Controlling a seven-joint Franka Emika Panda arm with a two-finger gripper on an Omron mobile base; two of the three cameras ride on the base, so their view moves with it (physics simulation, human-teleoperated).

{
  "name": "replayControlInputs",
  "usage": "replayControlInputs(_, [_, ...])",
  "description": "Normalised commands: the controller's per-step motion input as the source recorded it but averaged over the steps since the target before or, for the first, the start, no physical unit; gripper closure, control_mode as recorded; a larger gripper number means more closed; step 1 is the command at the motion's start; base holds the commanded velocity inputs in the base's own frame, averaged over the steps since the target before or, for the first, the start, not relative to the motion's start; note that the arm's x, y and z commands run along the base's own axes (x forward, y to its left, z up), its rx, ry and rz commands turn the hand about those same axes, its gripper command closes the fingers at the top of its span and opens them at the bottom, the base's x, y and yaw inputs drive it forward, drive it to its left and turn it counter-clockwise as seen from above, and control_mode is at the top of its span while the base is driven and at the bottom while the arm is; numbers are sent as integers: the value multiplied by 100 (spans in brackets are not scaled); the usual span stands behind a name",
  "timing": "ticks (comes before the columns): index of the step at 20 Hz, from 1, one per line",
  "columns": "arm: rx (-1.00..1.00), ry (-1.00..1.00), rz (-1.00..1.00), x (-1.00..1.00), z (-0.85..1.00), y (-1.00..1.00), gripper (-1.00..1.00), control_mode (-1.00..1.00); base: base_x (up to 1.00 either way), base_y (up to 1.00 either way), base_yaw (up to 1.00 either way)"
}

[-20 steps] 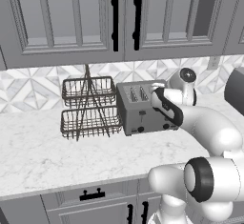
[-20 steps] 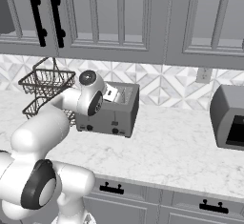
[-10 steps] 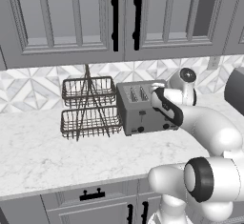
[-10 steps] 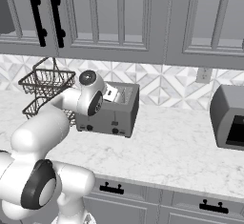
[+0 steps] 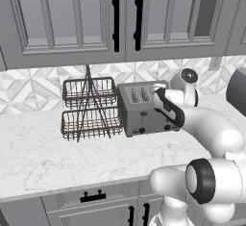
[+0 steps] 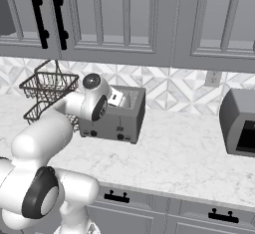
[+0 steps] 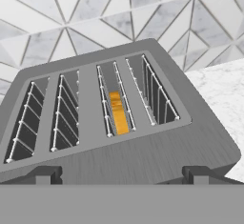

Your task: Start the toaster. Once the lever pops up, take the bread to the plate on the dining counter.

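Spanning the scene, a marble counter (image 5: 38,157) runs under grey cabinets (image 5: 72,18) with black handles, backed by a tiled wall of pale triangles (image 7: 95,13). On the counter near the wall stands the toaster (image 5: 144,108), a boxy grey four-slot unit with two small black knobs on its front face. Just to its left in the left base view stands a two-tier wire rack (image 5: 89,107), close beside the toaster; whether they touch cannot be told. Well to the right along the counter sits a dark-fronted grey appliance (image 6: 240,123).

The white arm reaches forward over the counter, its hand poised above the toaster's near top edge. In the hand view the gripper (image 7: 121,175) looks down onto the slots, its two dark fingertips (image 7: 44,174) spread wide at either side of the toaster's front edge, released and grasping nothing.

The bread (image 7: 117,112), a small golden-orange slice, sits low inside the third slot from the left as the hand view shows it, upright between the wire guides. The other three slots look bare.
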Motion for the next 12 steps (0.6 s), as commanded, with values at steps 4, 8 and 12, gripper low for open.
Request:
replayControlInputs(4, [0, 0, 0, 0, 0, 0, -100, -100, 0, 0, 0])
replayControlInputs(8, [0, 0, 0, 0, 0, 0, -100, -100, 0, 0, 0])
replayControlInputs(12, [0, 0, 0, 0, 0, 0, -100, -100, 0, 0, 0])
